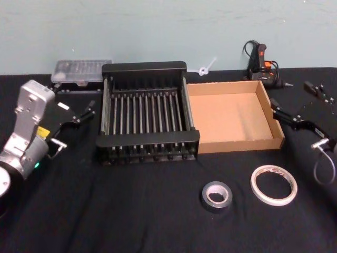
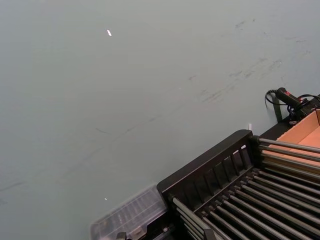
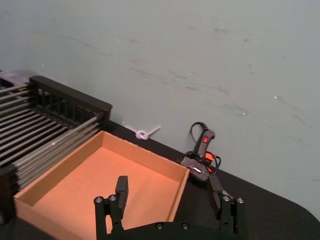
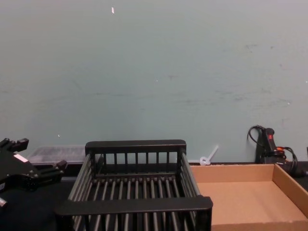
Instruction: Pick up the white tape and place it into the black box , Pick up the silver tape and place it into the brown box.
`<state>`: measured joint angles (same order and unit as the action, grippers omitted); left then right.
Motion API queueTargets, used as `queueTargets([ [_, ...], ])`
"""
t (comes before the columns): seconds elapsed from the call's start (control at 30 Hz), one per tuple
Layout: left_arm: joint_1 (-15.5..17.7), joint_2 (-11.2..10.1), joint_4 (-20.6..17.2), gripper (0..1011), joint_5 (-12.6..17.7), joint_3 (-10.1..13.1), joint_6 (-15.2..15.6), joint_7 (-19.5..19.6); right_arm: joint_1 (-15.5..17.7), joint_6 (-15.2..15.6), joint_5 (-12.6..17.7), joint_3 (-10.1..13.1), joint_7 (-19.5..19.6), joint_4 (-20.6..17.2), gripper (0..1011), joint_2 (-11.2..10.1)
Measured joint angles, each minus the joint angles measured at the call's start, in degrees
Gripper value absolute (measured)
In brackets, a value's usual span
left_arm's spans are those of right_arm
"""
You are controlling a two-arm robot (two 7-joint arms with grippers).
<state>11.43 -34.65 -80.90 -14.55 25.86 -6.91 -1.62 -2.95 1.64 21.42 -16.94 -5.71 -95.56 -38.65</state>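
Two grippers sit at the table's outer edges, neither touching anything. Farthest left, the left gripper [image 1: 84,113] hovers beside the black box [image 1: 147,120], its fingers spread apart. A clear plastic case [image 1: 81,71] lies behind it against the wall. The black box stands touching the brown box [image 1: 234,116] on its right; the chest view gives both from the side but not the near table. From the head view, the silver tape [image 1: 218,195] lies flat in front of the brown box, with the white tape [image 1: 274,184] just right of it. At far right, the right gripper [image 3: 169,192] has its fingers wide over the brown box's right wall.
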Motion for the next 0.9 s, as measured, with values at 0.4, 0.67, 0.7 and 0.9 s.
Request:
queueTargets([
  [0.4, 0.0, 0.0, 0.0, 1001, 0.0, 0.0, 0.0, 0.0, 6.9, 1.9, 1.5, 3.8, -3.4, -7.1, 1002, -3.5],
  [0.67, 0.0, 0.0, 0.0, 1001, 0.0, 0.0, 0.0, 0.0, 12.1, 5.4, 5.4, 6.6, -5.9, -11.1, 1002, -4.5],
  [0.7, 0.0, 0.0, 0.0, 1002, 0.0, 0.0, 0.0, 0.0, 12.6, 5.7, 5.6, 6.9, -6.1, -11.3, 1002, -4.5],
  [0.9, 0.0, 0.0, 0.0, 1001, 0.0, 0.0, 0.0, 0.0, 15.4, 7.9, 6.3, 7.9, -7.4, -13.1, 1002, -5.2],
])
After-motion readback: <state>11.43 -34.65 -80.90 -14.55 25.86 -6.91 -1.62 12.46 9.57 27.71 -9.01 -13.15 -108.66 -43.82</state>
